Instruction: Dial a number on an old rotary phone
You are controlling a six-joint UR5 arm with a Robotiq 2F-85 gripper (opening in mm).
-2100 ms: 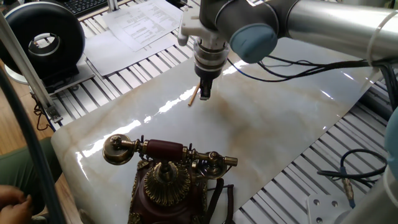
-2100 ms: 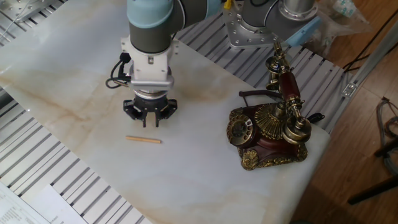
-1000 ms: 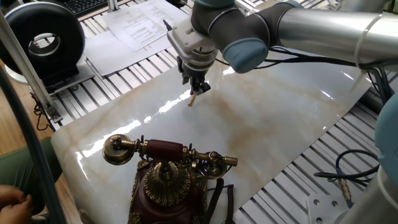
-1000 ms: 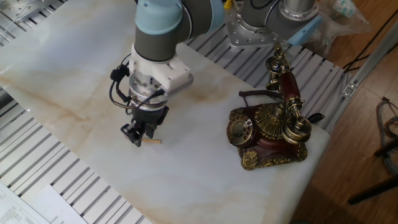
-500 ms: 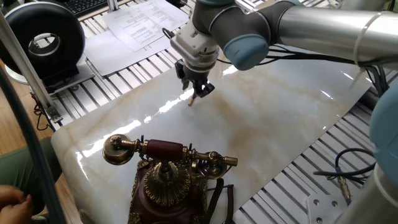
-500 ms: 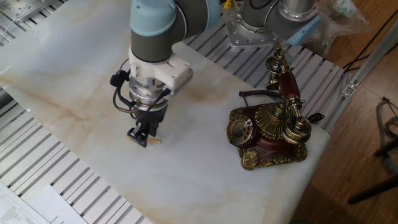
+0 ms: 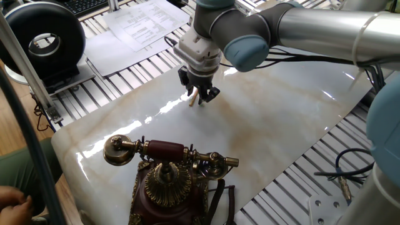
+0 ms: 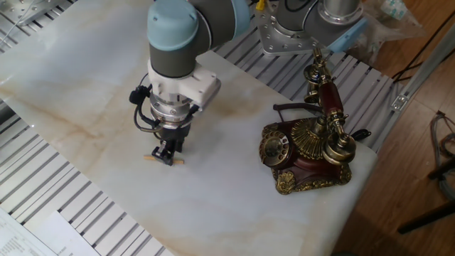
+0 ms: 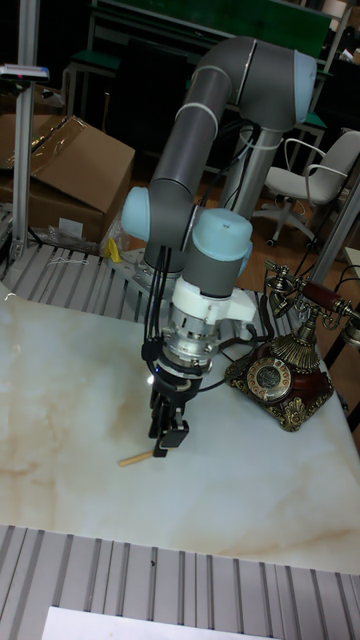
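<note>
The old rotary phone (image 7: 165, 181) is maroon with brass trim and stands at the near edge of the marble slab, its handset (image 7: 164, 150) resting in the cradle. Its dial (image 8: 274, 148) shows in the other fixed view, and the phone (image 9: 285, 368) sits right of the arm in the tall view. A thin wooden stick (image 8: 179, 161) lies flat on the slab. My gripper (image 7: 200, 97) is lowered over the stick (image 7: 191, 101), open, with a finger on either side. In the tall view the gripper (image 9: 165, 440) points down at the stick (image 9: 133, 460), far from the phone.
A black ring-shaped device (image 7: 44, 40) and printed papers (image 7: 140, 25) lie on the slatted aluminium frame beyond the marble slab (image 7: 269, 131). A person's hand (image 7: 12, 199) shows at the bottom left. The phone's black cord (image 7: 220, 200) hangs by the slab's edge.
The gripper moved from beside the stick to over it, turned about its axis and came down close to the slab. The stick and the phone have not moved.
</note>
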